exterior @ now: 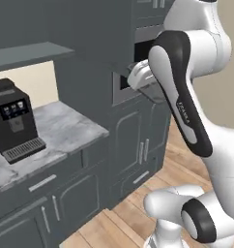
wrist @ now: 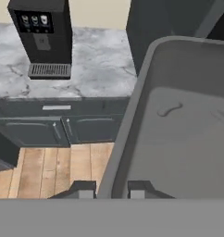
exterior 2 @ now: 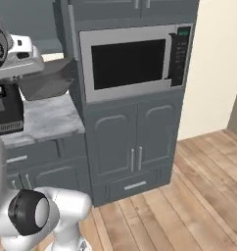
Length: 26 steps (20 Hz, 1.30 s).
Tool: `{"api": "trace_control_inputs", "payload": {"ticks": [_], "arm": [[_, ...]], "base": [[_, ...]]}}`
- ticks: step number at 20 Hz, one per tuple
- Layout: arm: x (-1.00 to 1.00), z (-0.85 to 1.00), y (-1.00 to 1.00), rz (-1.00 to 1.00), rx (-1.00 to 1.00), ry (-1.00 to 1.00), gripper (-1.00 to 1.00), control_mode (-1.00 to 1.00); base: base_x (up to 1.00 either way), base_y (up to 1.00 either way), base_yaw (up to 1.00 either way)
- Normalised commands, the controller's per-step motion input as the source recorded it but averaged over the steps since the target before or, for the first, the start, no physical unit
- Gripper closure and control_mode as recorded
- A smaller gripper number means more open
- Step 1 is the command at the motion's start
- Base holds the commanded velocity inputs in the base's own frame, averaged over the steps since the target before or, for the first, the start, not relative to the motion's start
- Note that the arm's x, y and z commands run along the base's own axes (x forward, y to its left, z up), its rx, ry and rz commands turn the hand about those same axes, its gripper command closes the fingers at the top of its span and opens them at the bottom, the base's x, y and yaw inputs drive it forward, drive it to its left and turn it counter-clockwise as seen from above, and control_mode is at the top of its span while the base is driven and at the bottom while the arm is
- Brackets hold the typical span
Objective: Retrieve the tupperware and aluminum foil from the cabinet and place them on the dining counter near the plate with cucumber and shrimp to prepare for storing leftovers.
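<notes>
Franka's white arm fills the left base view's right side, its end effector (exterior: 144,80) carrying the tupperware (exterior: 155,91) aloft before the microwave, right of the coffee machine (exterior: 13,121). Right base view alone reveals the whole microwave (exterior 2: 135,61). Hand view shows both fingers (wrist: 84,189) clamped on the tub's rim above the floor.

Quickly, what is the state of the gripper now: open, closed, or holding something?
Gripper: closed on the rim of the tupperware, one finger on each side of its wall, held up in the air.
</notes>
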Motion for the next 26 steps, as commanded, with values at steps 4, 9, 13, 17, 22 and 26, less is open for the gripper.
{"api": "trace_control_inputs", "payload": {"ticks": [4, 9, 13, 17, 22, 26], "arm": [[0.0, 0.0, 0.0, 0.0, 0.0, 0.0, 1.0, 1.0], [0.0, 0.0, 0.0, 0.0, 0.0, 0.0, 1.0, 1.0], [0.0, 0.0, 0.0, 0.0, 0.0, 0.0, 1.0, 1.0], [0.0, 0.0, 0.0, 0.0, 0.0, 0.0, 1.0, 1.0], [0.0, 0.0, 0.0, 0.0, 0.0, 0.0, 1.0, 1.0], [0.0, 0.0, 0.0, 0.0, 0.0, 0.0, 1.0, 1.0]], "base": [[-0.53, -0.14, -0.75], [0.0, -0.02, -0.95], [0.0, 0.0, -0.94], [0.16, 0.0, -0.85], [0.73, 0.02, -0.65], [1.0, 0.37, -0.47]]}}
